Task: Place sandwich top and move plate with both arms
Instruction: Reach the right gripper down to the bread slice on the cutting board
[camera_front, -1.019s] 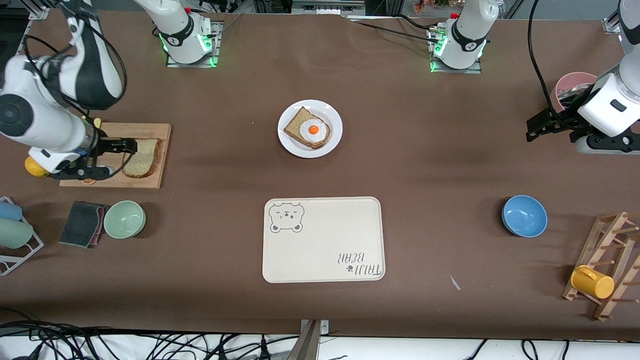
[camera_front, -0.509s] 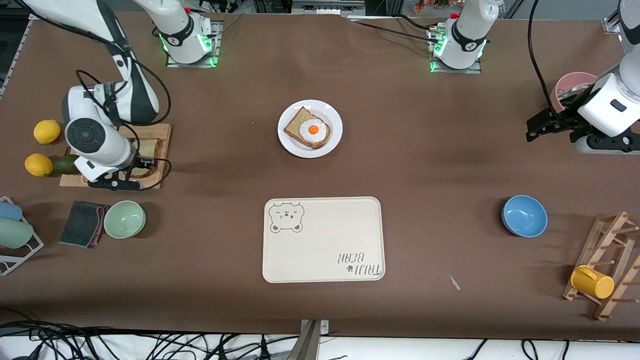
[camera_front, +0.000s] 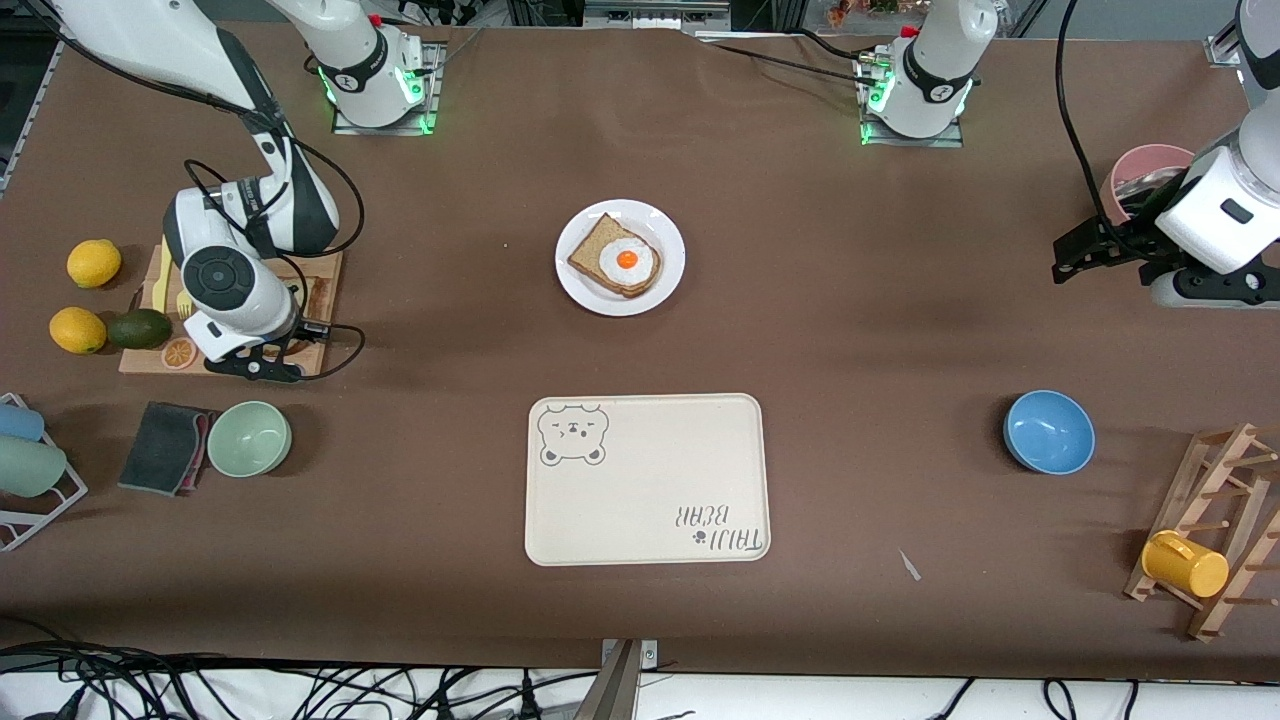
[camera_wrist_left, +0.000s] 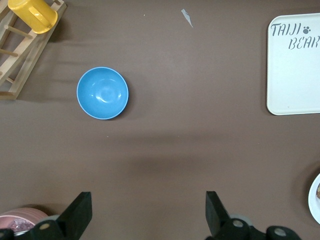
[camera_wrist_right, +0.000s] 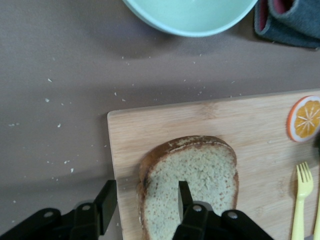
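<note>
The sandwich top (camera_wrist_right: 192, 180) lies flat on a wooden cutting board (camera_wrist_right: 260, 130) at the right arm's end of the table. In the front view my right arm hides most of it. My right gripper (camera_wrist_right: 146, 195) is open low over it, one finger over the slice and the other past the board's edge; it also shows in the front view (camera_front: 280, 350). The white plate (camera_front: 672, 240) sits mid-table and bears a bread slice with a fried egg (camera_front: 627, 261). My left gripper (camera_wrist_left: 147, 205) is open and empty over bare table; in the front view it (camera_front: 1075, 250) waits beside a pink bowl (camera_front: 1150, 165).
A green bowl (camera_front: 249, 438) and a grey cloth (camera_front: 165, 447) lie nearer the camera than the board. Two lemons and an avocado (camera_front: 138, 328) sit beside it. The bear-printed tray (camera_front: 650, 480), a blue bowl (camera_front: 1048, 431) and a mug rack (camera_front: 1215, 530) are nearer the camera.
My right arm has come down over the cutting board, so its open gripper now straddles the bread's edge. The left arm has not moved.
</note>
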